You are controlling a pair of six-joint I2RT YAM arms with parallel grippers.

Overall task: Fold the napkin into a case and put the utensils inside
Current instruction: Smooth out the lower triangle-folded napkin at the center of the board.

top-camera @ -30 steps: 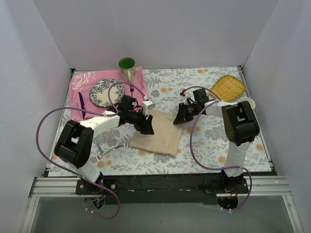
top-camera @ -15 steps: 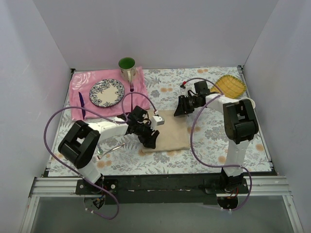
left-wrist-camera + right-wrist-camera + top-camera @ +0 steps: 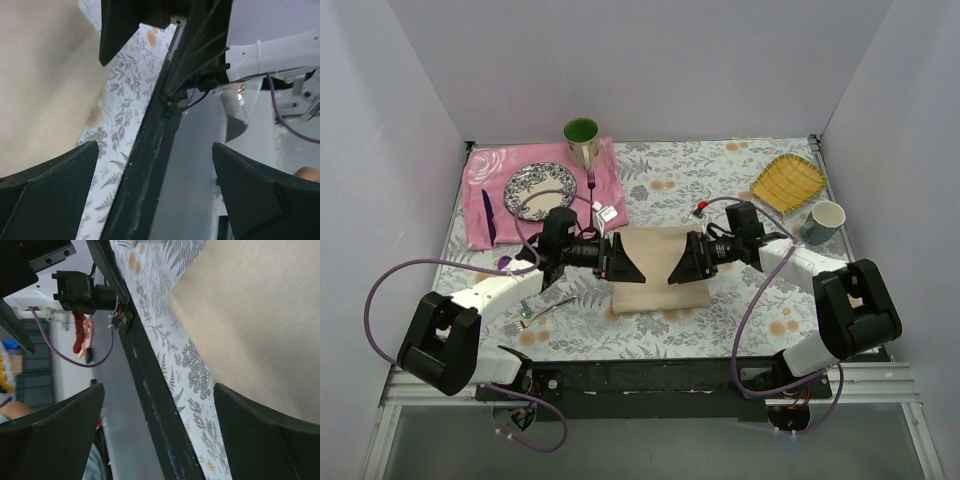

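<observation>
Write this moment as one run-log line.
beige-tan cloth napkin: flat oblong | left gripper: open, at its left end | right gripper: open, at its right end | small silver fork: outside napkin

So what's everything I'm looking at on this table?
napkin: one, beige, folded oblong, mid-table
tablecloth: one, grey floral, covering the table
cloth mat: one, pink, far left
plate: one, black-and-white patterned, on the mat
mug: one, green inside, mat's far edge
purple fork: one, on the mat, right of the plate
dark purple utensil: one, mat's left side
silver fork: one, pale, on the tablecloth left of the napkin
woven tray: one, yellow, far right
cup: one, pale, dark inside, near the tray
left gripper: one, black, open, at the napkin's left end
right gripper: one, black, open, at its right end
</observation>
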